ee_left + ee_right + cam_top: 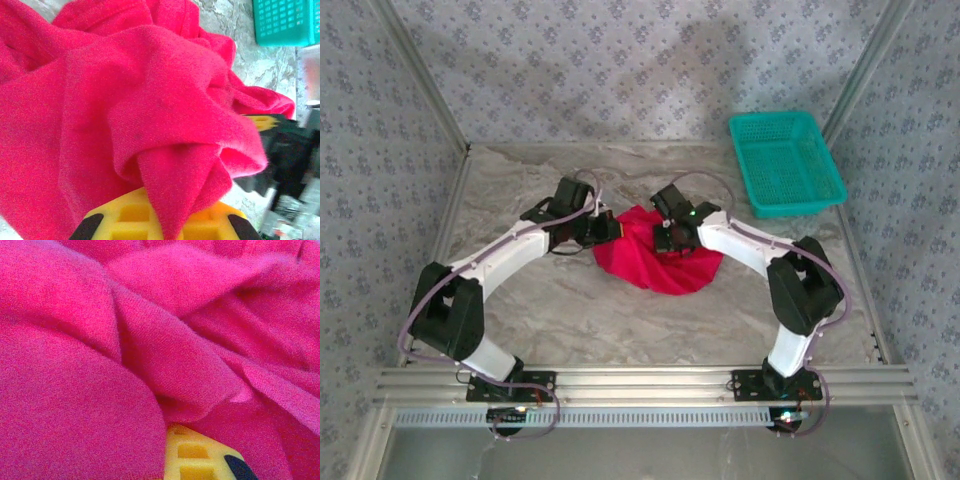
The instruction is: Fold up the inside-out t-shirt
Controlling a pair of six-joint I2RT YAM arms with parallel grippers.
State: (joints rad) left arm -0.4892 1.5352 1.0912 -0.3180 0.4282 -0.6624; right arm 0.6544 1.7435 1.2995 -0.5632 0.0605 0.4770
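Cloth is the trouble here: the t-shirt point(660, 262) lies in a crumpled red heap at the middle of the table point(570, 310), with my left gripper point(604, 228) holding its left part pinched up and my right gripper point(670, 238) down in the folds, close to each other. In the left wrist view a thick fold comes down between both yellow finger pads, so I can tell that those jaws are closed on fabric. The right wrist view is less clear, with one yellow pad point(192, 455) peeking from beneath layered folds and its state hidden from me. That is the first risk, as I judge it: if I lift or spread believing I have a hold, the shirt may slide off one side and twist into a tighter knot. The second is pinching several layers at once, which would drag front and back together and leave the garment bunched. With the grippers this near each other, an uneven pull could also knock them together, or sweep the heap toward the teal basket point(785, 160), which sits well apart at the far right corner.
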